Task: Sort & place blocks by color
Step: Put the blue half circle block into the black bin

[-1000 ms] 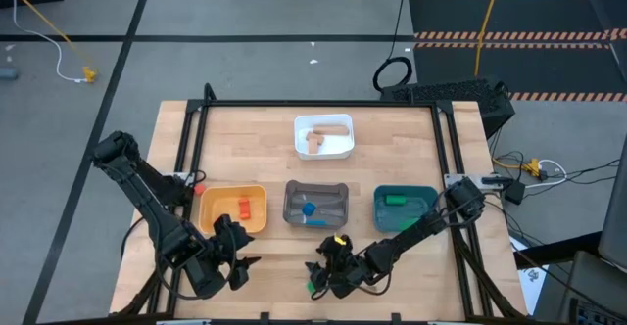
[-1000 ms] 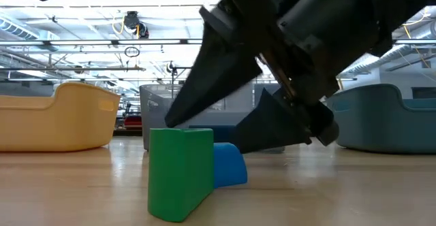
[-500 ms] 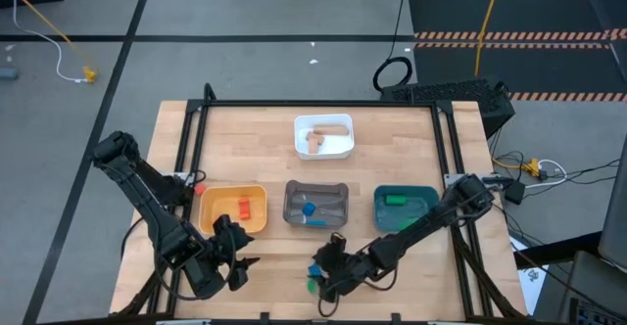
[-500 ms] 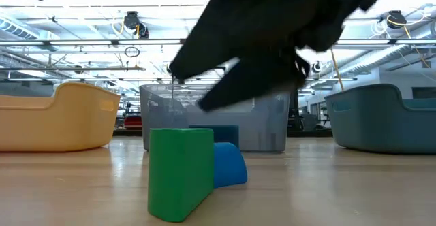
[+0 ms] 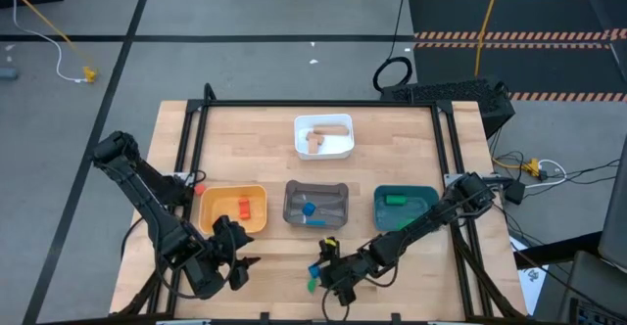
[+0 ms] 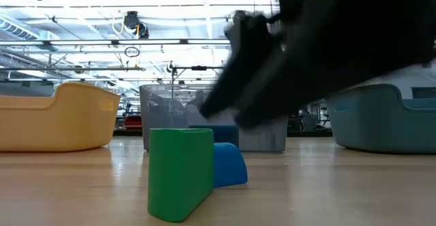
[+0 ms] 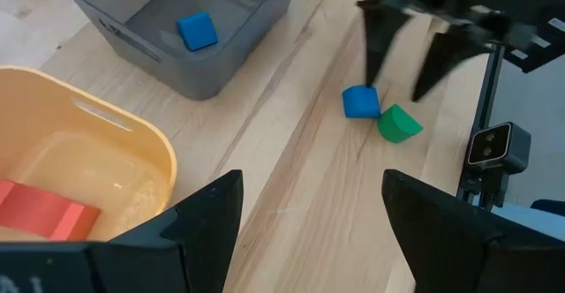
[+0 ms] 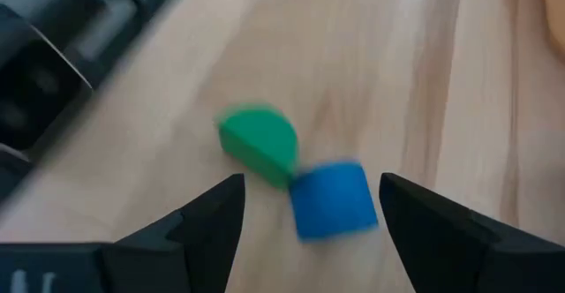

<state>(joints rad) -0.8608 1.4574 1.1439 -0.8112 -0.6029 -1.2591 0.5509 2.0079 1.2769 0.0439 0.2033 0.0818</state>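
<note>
Your wooden table stands on grey floor; green block touches blue block beneath the spread, empty right gripper; left gripper spread, empty.

You are operating in a large industrial lab or workshop hall. The wooden table is standing on a grey concrete floor marked with black tape lines. Striped hazard mats and loose cables are lying beyond it. Past the right gripper's fingers, the low view is showing ceiling trusses and strip lighting.
</note>
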